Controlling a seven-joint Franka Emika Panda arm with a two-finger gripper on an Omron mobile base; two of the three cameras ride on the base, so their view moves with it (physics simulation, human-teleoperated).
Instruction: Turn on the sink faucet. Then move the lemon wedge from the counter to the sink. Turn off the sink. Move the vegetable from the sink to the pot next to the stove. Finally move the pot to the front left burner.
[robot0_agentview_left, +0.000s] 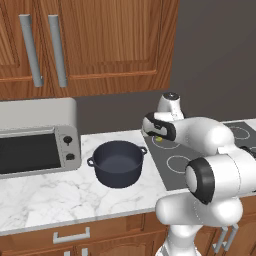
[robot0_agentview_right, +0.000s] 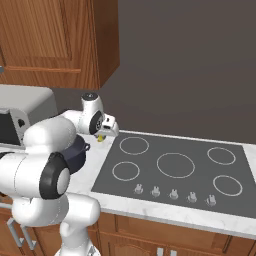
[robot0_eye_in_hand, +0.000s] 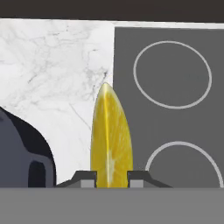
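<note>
- Far left on the table (robot0_agentview_left: 60, 197), a silver toaster oven (robot0_agentview_left: 37, 145) stands under the wooden cabinets (robot0_agentview_left: 90, 45); it plays no part in this step.
- Right of it sits the pot (robot0_agentview_left: 118, 163), dark and round, empty inside, with bare marble between it and the stove (robot0_agentview_right: 175, 167).
- The tool (robot0_eye_in_hand: 111, 177) hangs above the strip of table between pot and stove; its two tips are clamped on the lemon wedge (robot0_eye_in_hand: 110, 138), which stands on edge between them, lifted clear of the surface.
- In the left base view the lemon wedge peeks out yellow beneath the hand, near the stove's left edge.
- The step in hand looks to be carrying the wedge to the pot. Swing left until the wedge hangs over the middle of the pot's mouth, keep it above the rim and the near handle, lower a little, then release.
- The grip is thin on a slippery slice, so move gently.
</note>
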